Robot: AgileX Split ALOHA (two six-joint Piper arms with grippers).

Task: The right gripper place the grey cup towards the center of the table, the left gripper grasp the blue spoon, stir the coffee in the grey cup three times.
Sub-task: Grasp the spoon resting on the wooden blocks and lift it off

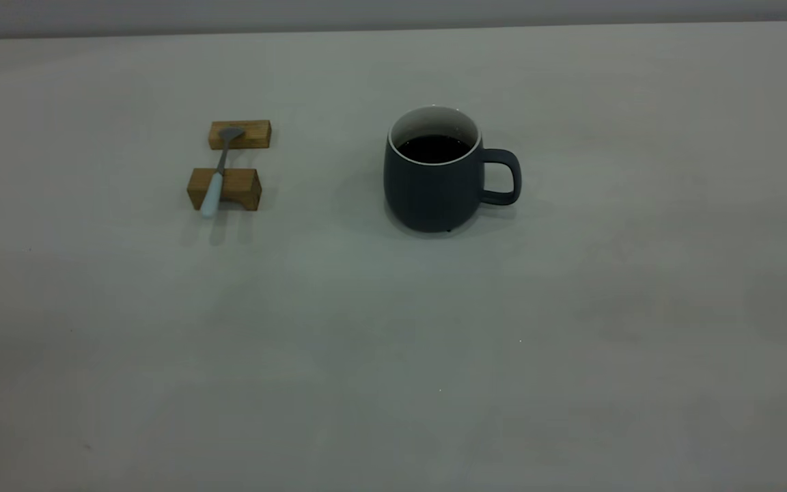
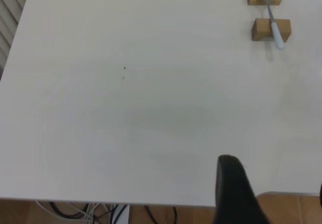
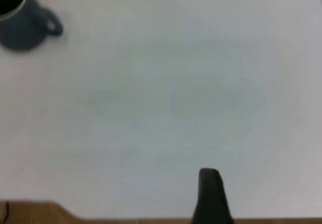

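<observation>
The grey cup stands upright near the middle of the table, handle toward the right, with dark coffee inside. The blue spoon lies across two wooden blocks to the cup's left, pale handle toward the front. Neither arm shows in the exterior view. My left gripper hangs open and empty over the table's edge, far from the spoon. My right gripper is open and empty too, only one finger showing, far from the cup.
The spoon rests on two wooden blocks, a far one and a near one. A tiny black speck marks the tabletop. Cables hang below the table edge by the left arm. Wide bare surface lies in front of the cup.
</observation>
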